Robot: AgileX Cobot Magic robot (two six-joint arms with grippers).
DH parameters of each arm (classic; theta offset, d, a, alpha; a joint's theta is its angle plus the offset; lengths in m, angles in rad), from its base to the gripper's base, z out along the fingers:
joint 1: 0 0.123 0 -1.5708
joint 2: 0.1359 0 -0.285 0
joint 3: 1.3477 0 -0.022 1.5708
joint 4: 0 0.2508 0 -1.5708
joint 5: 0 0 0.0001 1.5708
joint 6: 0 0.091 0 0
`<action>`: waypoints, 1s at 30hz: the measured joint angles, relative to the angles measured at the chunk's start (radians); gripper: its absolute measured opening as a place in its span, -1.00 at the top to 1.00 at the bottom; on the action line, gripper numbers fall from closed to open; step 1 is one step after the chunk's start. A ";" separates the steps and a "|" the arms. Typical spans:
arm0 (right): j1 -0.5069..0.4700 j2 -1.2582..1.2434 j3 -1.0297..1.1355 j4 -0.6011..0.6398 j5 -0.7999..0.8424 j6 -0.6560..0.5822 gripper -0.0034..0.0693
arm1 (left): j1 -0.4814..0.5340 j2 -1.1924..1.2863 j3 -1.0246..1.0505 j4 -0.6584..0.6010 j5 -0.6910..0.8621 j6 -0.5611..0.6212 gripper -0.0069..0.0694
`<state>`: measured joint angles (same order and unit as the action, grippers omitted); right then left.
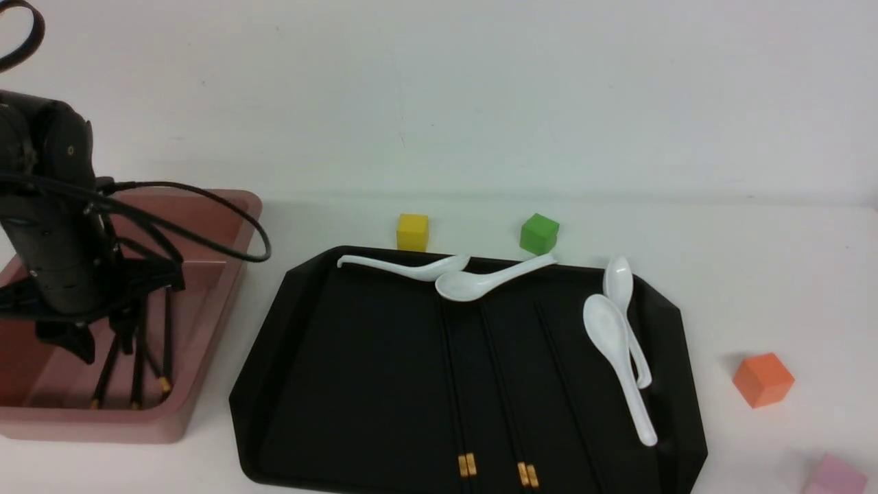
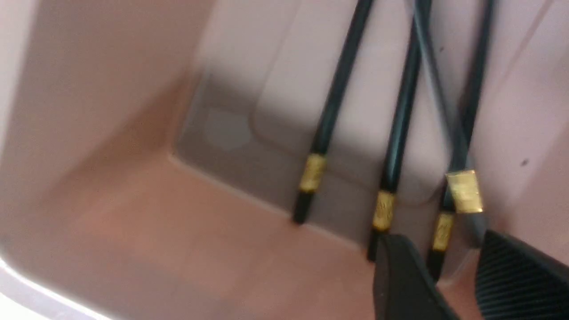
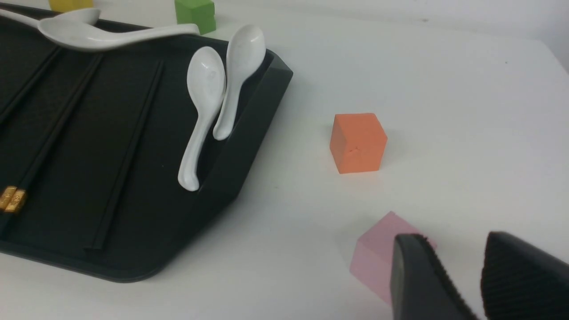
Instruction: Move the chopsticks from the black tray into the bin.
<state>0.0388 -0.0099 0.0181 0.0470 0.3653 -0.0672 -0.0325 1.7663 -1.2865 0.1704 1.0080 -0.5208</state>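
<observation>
Pink bin (image 1: 206, 329) walls surround 4 chopsticks (image 2: 400, 120). Above them, the left jaws (image 2: 449, 262) are spread; the right jaws (image 3: 462, 262) stand apart near a pink block (image 3: 382, 258).

Black gold-banded chopsticks (image 2: 402, 120) lying in the dusty-pink bin (image 1: 212, 322) under the left pincer (image 2: 438, 271), four I think; more pairs in the glossy black tray (image 1: 370, 384), off to its right.

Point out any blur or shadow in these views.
Left wrist view: the slanting chopstick is smeared, and a shadow darkens a corner of the bin floor; front view: soft shadow beside the orange block; right wrist view: block edges look fairly crisp.
</observation>
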 joint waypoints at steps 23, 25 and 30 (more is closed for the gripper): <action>0.000 0.000 0.000 0.000 0.000 0.000 0.25 | 0.000 -0.609 0.389 -0.388 -0.042 0.288 0.85; 0.000 0.000 0.000 0.000 0.000 0.000 0.25 | 0.000 -0.711 0.467 -0.407 -0.083 0.293 0.85; 0.000 0.000 0.000 0.000 0.000 0.000 0.25 | 0.000 -1.042 0.733 -0.466 -0.251 0.332 0.85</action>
<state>0.0388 -0.0099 0.0181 0.0470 0.3653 -0.0672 -0.0325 0.7243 -0.5534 -0.2956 0.7566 -0.1892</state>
